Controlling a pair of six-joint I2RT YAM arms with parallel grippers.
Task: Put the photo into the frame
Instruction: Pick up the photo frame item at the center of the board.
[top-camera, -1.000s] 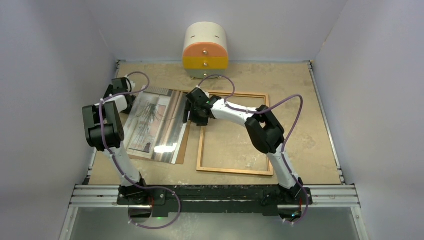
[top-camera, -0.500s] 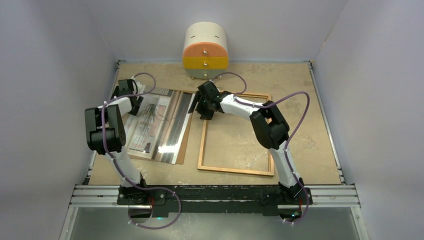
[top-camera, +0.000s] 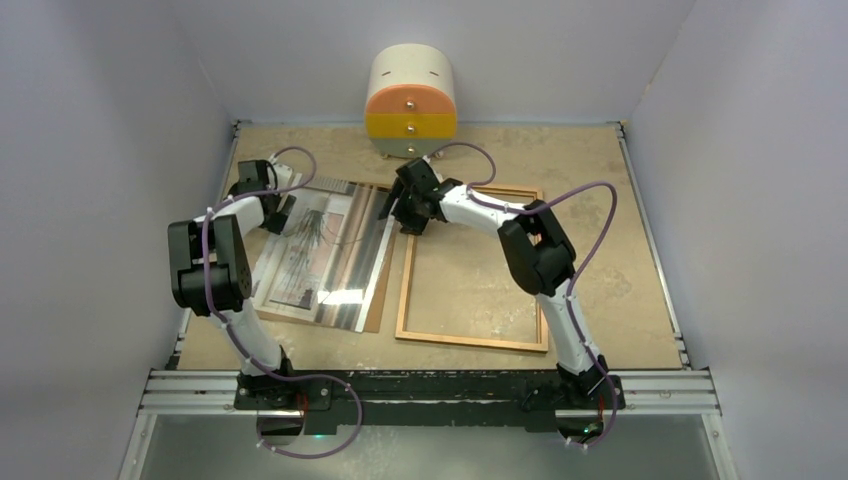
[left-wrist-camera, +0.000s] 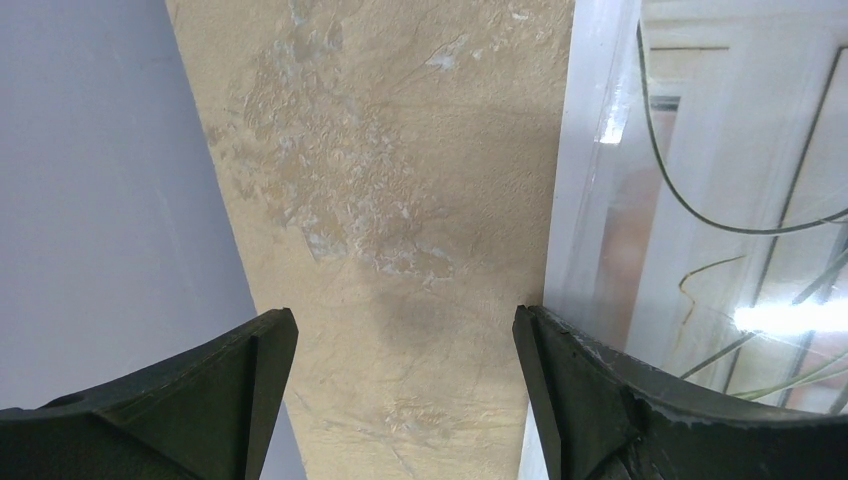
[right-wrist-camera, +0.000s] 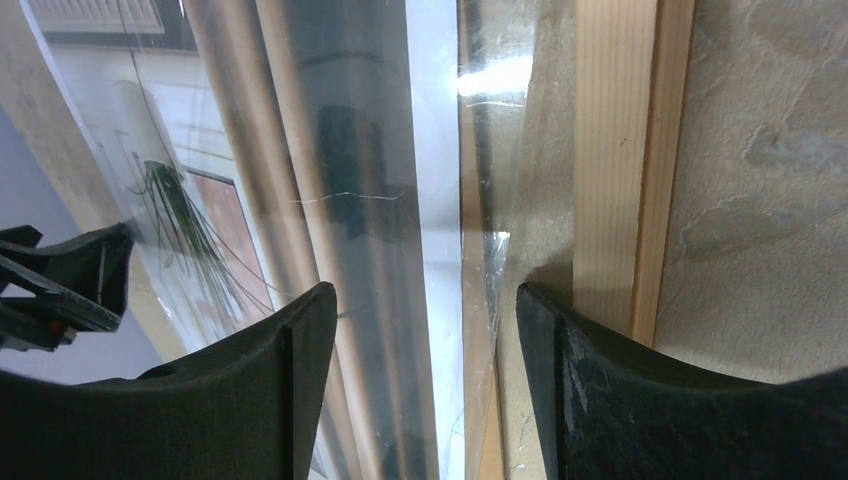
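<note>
The photo (top-camera: 320, 255), a glossy print of a window and a spiky plant, lies face up left of centre on the table. The frame (top-camera: 403, 290), thin reddish-brown wood, lies flat just to its right. My left gripper (top-camera: 283, 208) is open at the photo's far left edge; in the left wrist view, bare table shows between its fingers (left-wrist-camera: 200, 400) and the photo (left-wrist-camera: 720, 200) lies beside the right one. My right gripper (top-camera: 394, 212) is open over the photo's far right edge. In the right wrist view, that gripper (right-wrist-camera: 425, 310) straddles the photo (right-wrist-camera: 330, 150) edge, next to the frame (right-wrist-camera: 615, 150) rail.
A brown backing board (top-camera: 376, 300) shows under the photo's right side. A cream, orange and yellow drawer unit (top-camera: 411, 100) stands at the back centre. Grey walls close in the table; the left wall (left-wrist-camera: 90, 200) is close to my left gripper.
My right gripper has moved back and right, and the photo's far right corner has slid toward the frame. My left gripper has moved right onto the photo's far left edge.
</note>
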